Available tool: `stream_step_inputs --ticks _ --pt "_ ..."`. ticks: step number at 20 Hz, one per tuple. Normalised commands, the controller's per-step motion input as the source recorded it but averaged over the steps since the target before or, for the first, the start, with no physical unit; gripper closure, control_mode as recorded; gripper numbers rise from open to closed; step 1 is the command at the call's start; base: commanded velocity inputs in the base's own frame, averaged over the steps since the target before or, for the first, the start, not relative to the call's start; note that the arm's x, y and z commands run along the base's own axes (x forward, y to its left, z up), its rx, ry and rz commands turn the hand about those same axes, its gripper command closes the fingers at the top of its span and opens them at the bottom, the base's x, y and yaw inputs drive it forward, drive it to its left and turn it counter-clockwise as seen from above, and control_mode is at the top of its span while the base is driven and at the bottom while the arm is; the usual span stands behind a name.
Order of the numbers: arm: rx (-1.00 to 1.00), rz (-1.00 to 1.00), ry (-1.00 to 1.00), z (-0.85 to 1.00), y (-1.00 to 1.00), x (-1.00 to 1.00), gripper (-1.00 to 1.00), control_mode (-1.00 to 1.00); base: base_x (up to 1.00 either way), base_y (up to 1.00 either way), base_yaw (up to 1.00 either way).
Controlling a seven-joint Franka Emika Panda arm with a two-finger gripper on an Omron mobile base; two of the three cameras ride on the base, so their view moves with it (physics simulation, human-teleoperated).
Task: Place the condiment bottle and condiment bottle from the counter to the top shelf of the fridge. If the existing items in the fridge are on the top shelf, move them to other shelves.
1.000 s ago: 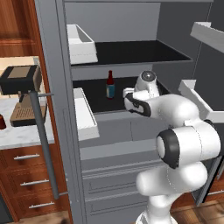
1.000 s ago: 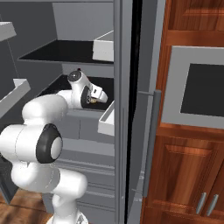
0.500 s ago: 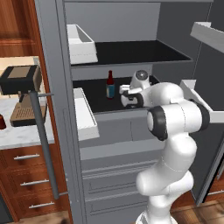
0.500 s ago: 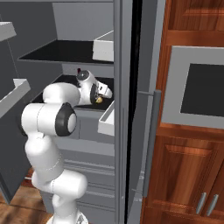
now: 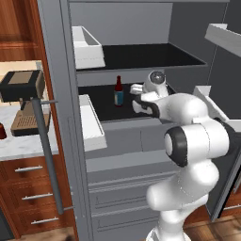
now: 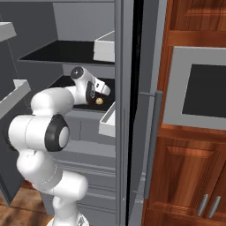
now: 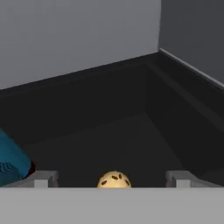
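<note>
The arm reached into the open fridge [image 5: 56,70], its hand over the second black shelf [image 5: 106,107] down — the board just under the top shelf [image 5: 141,56]. In the hand view the gripper [image 7: 113,178] stood wide apart, its two grey fingertips [image 7: 41,178] far to either side, and the tiny tan speckled ball [image 7: 113,180] sat between them on the dark board, touched by neither as far as I could see. From the right base view the same ball [image 6: 99,101] lay on that shelf just below the hand.

The small bottle with the dark red neck and blue label [image 5: 118,92] stood upright on the same shelf, just left of the hand; a blue patch of it showed at the left edge of the hand view. The top shelf bore nothing that I could make out. To the left lay the marbled counter [image 5: 19,143] — the condiment bottles were not something I could pick out there.
</note>
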Motion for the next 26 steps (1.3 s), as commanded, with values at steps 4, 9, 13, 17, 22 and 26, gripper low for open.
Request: stream_step_inputs --ticks 4,9,13,17,22,26 --pt "0.01 -0.01 -0.23 0.52 0.00 -1.00 -1.00 -1.00 0.00 0.00 0.00" --pt "0.00 0.00 -0.18 0.32 0.01 -1.00 -1.00 -1.00 0.00 0.00 0.00" --pt "0.00 0.00 -0.01 0.62 0.09 -1.00 -1.00 -1.00 0.00 0.00 0.00" --pt "0.00 0.01 0.21 0.81 0.21 -1.00 -1.00 -1.00 0.00 0.00 0.00" --pt "0.00 0.07 0.42 0.61 0.18 -1.00 -1.00 -1.00 0.00 0.00 0.00" --pt "0.00 0.09 0.32 -0.02 0.04 -1.00 -1.00 -1.00 0.00 0.00 0.00"
